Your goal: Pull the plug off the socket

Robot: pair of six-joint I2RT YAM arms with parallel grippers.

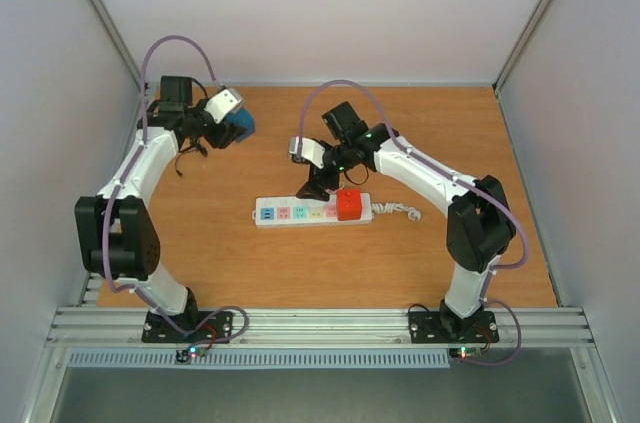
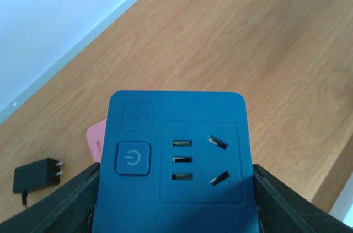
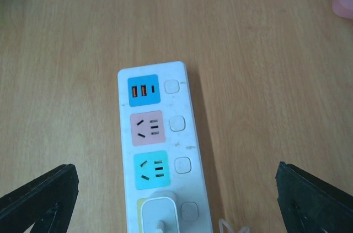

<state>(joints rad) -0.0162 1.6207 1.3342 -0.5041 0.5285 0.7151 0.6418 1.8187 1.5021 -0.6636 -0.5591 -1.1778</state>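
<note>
Right wrist view says most of it: the white plug [image 3: 160, 211] sits in the yellow outlet of the socket [image 3: 190, 144], which lies flat mid-desk [image 1: 420, 263]. The right gripper [image 3: 174, 175] hangs just above the socket, fingers [image 3: 38, 200] spread wide, probably lining up to straddle that plug. Beyond the socket, the left gripper [image 2: 175, 202] is clamped on a blue adapter cube [image 2: 176, 134], moving it out of the way I guess.

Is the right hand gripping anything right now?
No, the right hand is wide open above the power strip, holding nothing.
</note>
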